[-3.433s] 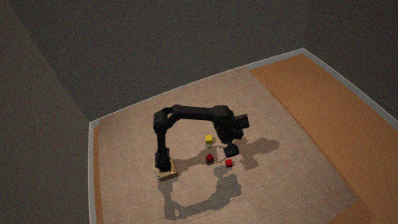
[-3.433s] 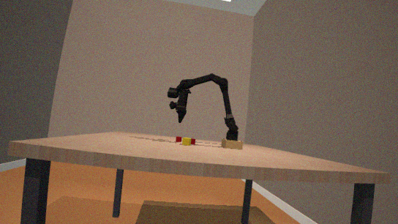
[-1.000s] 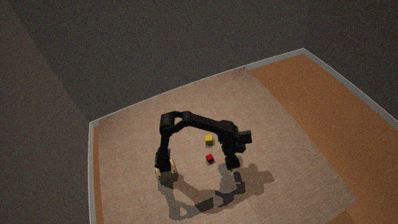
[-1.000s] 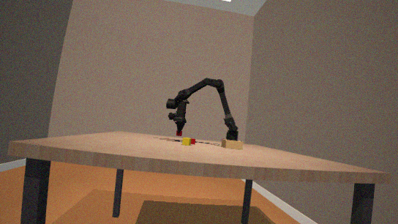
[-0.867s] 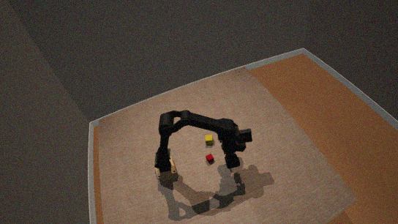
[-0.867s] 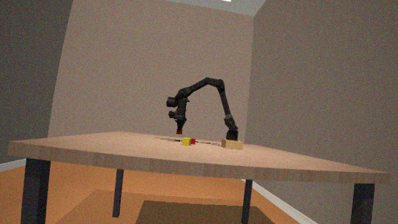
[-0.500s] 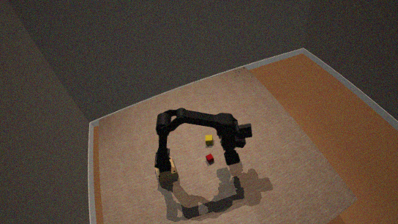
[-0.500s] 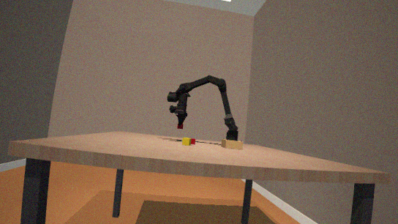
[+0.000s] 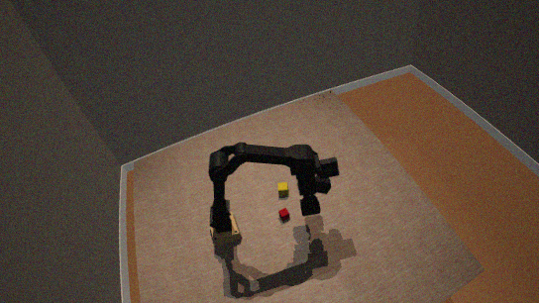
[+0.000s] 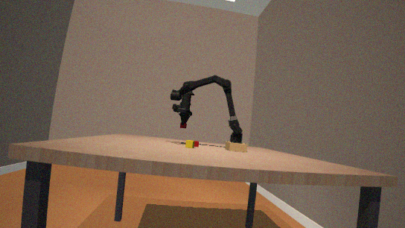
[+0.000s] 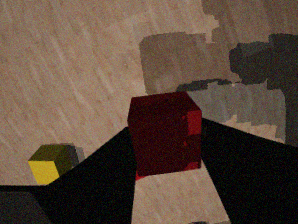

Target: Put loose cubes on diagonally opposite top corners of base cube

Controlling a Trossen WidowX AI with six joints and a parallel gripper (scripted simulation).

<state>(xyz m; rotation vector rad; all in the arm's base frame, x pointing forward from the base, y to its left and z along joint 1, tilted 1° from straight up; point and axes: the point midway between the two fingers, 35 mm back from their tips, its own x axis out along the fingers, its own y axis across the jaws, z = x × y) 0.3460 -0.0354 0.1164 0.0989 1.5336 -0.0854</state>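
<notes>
Right now I see the wooden worktop (image 10: 112, 156) carrying everything, with my black arm (image 10: 212, 80) arching up from its tan base block (image 10: 236, 147) and bending down toward the middle of the surface. At its end the hand (image 10: 183, 121) hangs well above the worktop, its dark fingers drawn in partway and clamped on a red cube (image 11: 164, 132). In the wrist view that cube is a small, plain, deep red block with flat faces and sharp edges, pinched by two opposite sides between the fingertips, one face toward the camera. It sits roughly square to the fingers, slightly turned in the frame; with equal sides it has no long axis I can name. From the exterior view the held cube (image 10: 183, 126) pokes out just below the fingertips, clear of the surface. Down on the worktop a yellow cube (image 9: 282, 188) and a second red cube (image 9: 283, 213) rest near each other, between the arm's base and the hand in the top view. From the side they appear to touch, though I cannot tell.
</notes>
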